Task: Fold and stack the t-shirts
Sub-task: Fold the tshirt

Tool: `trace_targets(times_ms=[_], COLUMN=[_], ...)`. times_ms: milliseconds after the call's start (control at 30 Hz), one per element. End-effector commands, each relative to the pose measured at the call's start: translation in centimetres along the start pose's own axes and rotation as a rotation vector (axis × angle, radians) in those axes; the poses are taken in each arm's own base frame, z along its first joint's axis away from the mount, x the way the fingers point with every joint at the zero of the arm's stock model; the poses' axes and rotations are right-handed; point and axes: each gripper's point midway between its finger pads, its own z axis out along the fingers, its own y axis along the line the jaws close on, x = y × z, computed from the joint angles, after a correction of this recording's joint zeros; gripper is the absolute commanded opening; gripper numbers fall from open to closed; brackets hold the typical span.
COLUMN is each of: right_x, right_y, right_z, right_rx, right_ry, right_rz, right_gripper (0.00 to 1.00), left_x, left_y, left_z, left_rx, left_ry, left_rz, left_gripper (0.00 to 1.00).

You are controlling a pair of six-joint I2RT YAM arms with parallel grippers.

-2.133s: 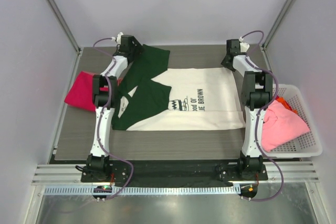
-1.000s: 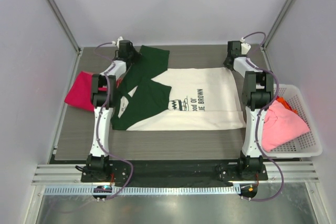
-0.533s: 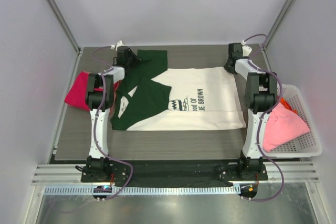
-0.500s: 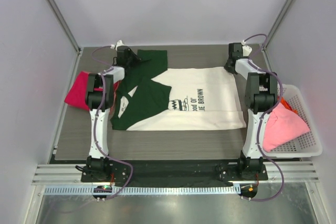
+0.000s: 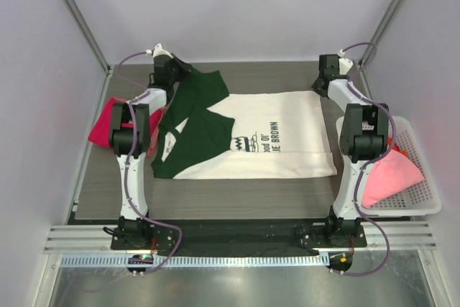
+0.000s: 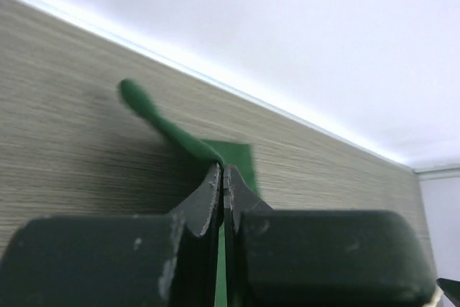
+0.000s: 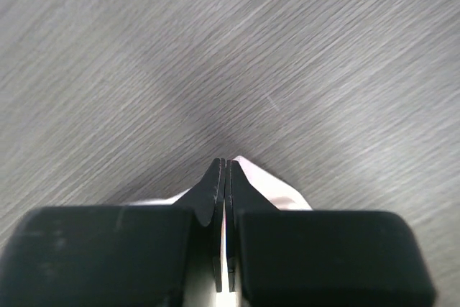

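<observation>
The cream-white t-shirt (image 5: 280, 116) with black zigzag print lies spread flat mid-table, its dark green sleeves (image 5: 205, 91) at the left. At the far left of the table my left gripper (image 5: 174, 75) is shut on the far sleeve. In the left wrist view green cloth (image 6: 154, 116) is pinched in the left gripper (image 6: 222, 170). My right gripper (image 5: 320, 85) is shut on the shirt's far right corner. In the right wrist view pale cloth (image 7: 269, 186) sits in the right gripper (image 7: 226, 163). A magenta-red t-shirt (image 5: 106, 124) lies at the left edge. A pink t-shirt (image 5: 394, 174) lies in the basket.
A white lattice basket (image 5: 420, 210) stands off the table's right side and also holds something orange (image 5: 394, 141). Slanted metal posts and pale walls close in the back and sides. The arm bases sit along the near edge.
Both arms have lifted their grippers up from the table. The right gripper has shut on the shirt's far right corner. The far green sleeve has shifted slightly toward the back left.
</observation>
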Motion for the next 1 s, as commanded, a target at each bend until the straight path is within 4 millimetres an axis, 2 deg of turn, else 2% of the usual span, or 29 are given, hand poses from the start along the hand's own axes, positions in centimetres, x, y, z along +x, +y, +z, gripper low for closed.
trace_targets(times_ms=[0, 200, 333, 633, 667, 733, 900, 967], right_x=[-4.1, -4.1, -3.9, -3.5, -3.4, -3.1, -2.0, -2.4], right_y=[-0.3, -0.7, -0.6, -0.5, -0.5, -0.9, -2.3, -2.6], right_z=[-2.7, -3.1, -3.5, -5.0, -5.1, -5.4, -5.6, -6.2], right_rx=[-0.026, -0.052, -0.069, -0.115, -0.115, -0.11, -0.085, -0.09], right_ry=[-0.091, -0.075, -0.066, -0.046, -0.043, -0.038, -0.018, -0.025], right_rz=[0.072, 0.088, 0.089, 0.09, 0.09, 0.089, 0.093, 0.108], right_gripper=[0.01, 0.01, 0.01, 0.01, 0.01, 0.01, 0.01, 0.01], left_x=[-4.9, -6.0, -6.1, -6.2, -7.0, -6.7, -7.2, -6.5], left_y=[-4.9, -6.7, -7.5, -7.4, -7.9, -7.1, -7.9, -7.6], left_z=[-1.9, -3.8, -4.5, -7.8, -8.4, -9.3, -11.6, -12.2], left_rx=[0.126, 0.182, 0.209, 0.234, 0.248, 0.243, 0.274, 0.274], left_ry=[-0.109, -0.141, -0.126, -0.136, -0.157, -0.155, -0.168, -0.162], left_rz=[0.044, 0.062, 0.073, 0.083, 0.073, 0.061, 0.07, 0.07], left_gripper=[0.0, 0.0, 0.0, 0.0, 0.0, 0.0, 0.0, 0.0])
